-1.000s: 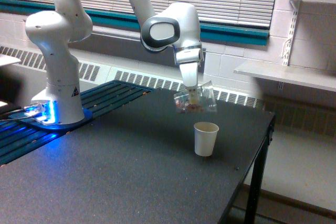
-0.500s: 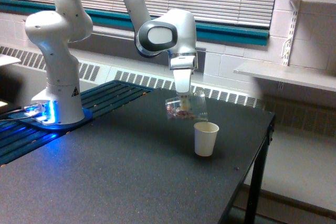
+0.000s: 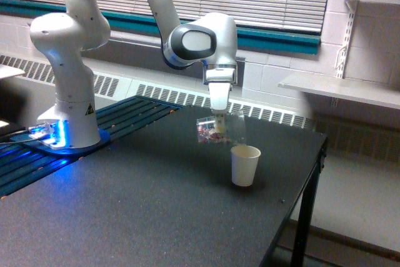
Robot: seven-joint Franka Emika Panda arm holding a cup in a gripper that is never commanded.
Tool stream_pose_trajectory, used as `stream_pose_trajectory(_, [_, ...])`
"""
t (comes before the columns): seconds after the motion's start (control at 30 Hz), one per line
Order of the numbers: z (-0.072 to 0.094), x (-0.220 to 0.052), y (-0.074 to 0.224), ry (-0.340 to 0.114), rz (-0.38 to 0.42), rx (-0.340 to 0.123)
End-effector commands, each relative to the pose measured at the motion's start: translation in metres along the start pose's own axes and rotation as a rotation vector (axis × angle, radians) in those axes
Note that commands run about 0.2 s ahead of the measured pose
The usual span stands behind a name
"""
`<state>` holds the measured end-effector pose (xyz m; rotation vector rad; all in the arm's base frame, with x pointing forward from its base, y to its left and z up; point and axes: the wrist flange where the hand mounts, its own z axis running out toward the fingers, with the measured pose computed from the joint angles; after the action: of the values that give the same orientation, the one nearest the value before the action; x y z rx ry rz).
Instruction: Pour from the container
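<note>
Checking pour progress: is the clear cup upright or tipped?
Tipped. The clear cup lies nearly sideways in the claw, just above the white paper cup.

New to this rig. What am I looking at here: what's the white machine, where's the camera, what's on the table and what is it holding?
The white machine is a single robot arm, bolted to a base at the exterior view's left, where a blue light glows. The picture comes from one camera off the arm, looking across a dark table; there is no camera on the arm in this set.

At the arm's tip is the end effector, pointing level. It is closed on a small clear plastic container, held tilted nearly on its side in the air. Reddish-brown and pink bits show through its wall.

Just below and toward the exterior view's right of it, a white paper cup stands upright on the table, open at the top. Nothing can be seen falling from the container in this frame. Behind are window blinds, a radiator and wall shelves.
</note>
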<state>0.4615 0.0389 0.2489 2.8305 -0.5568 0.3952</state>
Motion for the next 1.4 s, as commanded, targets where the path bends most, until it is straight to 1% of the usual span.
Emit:
stream_pose_trajectory(0.03, [-0.002,-0.003,-0.014,0.006,-0.025,-0.028])
stream_pose_trajectory(0.23, [0.003,-0.006,-0.016,0.001,-0.042,-0.071])
stream_pose_trajectory(0.6, [0.006,-0.001,-0.012,0.003,-0.038,-0.126])
stream_pose_trajectory(0.8, [0.004,0.002,-0.018,0.005,-0.055,-0.139])
stream_pose_trajectory(0.9, [0.001,0.003,-0.025,0.014,-0.073,-0.147])
stream_pose_trajectory(1.13, [0.001,0.002,-0.04,0.018,-0.119,-0.164])
stream_pose_trajectory(1.4, [0.008,-0.002,-0.05,0.008,-0.164,-0.188])
